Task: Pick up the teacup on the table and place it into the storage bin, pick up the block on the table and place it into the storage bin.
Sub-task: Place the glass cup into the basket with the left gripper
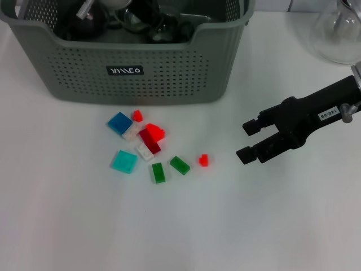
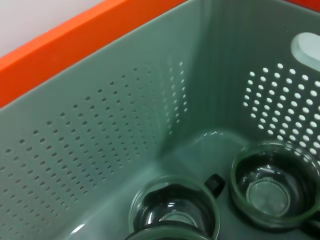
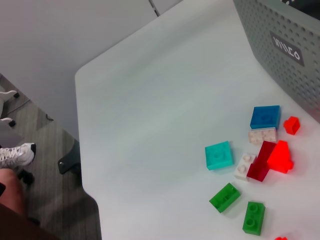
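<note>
A white counter (image 1: 271, 226) carries everything; past its edge the right wrist view shows grey floor (image 3: 45, 145) and someone's sneaker (image 3: 17, 154). One grey-green storage bin (image 1: 152, 68) stands at the back, and the left wrist view, looking inside it, shows three glass teacups (image 2: 175, 210). In front of the bin lie ten blocks: two green (image 1: 180, 165), three red-orange (image 1: 203, 160), one dark red (image 1: 150, 139), two white (image 1: 145, 151), one blue (image 1: 119, 122), one teal (image 1: 124, 161). A glass flask (image 1: 338, 28) stands at the far right. The right hand (image 1: 248, 140) hovers just right of the blocks, fingers apart and holding nothing. The left hand is at the bin, but I cannot tell whether its fingers are open or closed, or whether they hold anything.
</note>
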{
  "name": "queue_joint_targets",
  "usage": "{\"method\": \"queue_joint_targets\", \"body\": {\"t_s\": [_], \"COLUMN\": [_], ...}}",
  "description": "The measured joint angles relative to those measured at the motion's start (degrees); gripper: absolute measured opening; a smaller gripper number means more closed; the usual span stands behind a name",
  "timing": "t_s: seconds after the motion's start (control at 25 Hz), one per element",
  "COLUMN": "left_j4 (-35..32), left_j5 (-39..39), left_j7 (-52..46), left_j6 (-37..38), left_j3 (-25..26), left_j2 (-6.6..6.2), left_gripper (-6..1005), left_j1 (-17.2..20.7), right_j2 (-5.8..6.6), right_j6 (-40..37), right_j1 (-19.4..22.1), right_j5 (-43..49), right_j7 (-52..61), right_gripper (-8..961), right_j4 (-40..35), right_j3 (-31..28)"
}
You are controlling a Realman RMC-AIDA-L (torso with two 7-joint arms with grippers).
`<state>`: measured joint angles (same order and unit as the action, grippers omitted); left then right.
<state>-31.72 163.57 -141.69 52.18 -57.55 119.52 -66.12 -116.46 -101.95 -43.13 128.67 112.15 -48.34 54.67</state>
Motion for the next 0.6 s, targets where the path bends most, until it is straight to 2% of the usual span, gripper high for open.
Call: {"method": "queue_joint_targets", "body": {"t_s": [0.28,0.48,0.6], "left_j4": [-0.46,-2.91,-4.68], "left_j5": [0.0,0.0,0.0], "left_j7": [-0.43,-0.46,-0.48], "left_j6": [-0.25,-0.57,-0.45], "left_j3": [-2.3,-2.2,-2.18], "left_j2": [0.32,0.79,1.08], "left_gripper": [45,136,256], "left_j1": [0.6,2.13,3.09], "right_j2": [0.01,0.01,0.01], "right_j6": [-0.16,-0.38,-0.4], "right_j1": [0.09,0.07,0.06], "right_j5": [0.0,0.0,0.0], "right_j7": [0.0,0.0,0.0], "right_gripper": [916,917,917], "right_j4": [0.0,0.0,0.0], "right_j3": [0.0,0.0,0.0]}}
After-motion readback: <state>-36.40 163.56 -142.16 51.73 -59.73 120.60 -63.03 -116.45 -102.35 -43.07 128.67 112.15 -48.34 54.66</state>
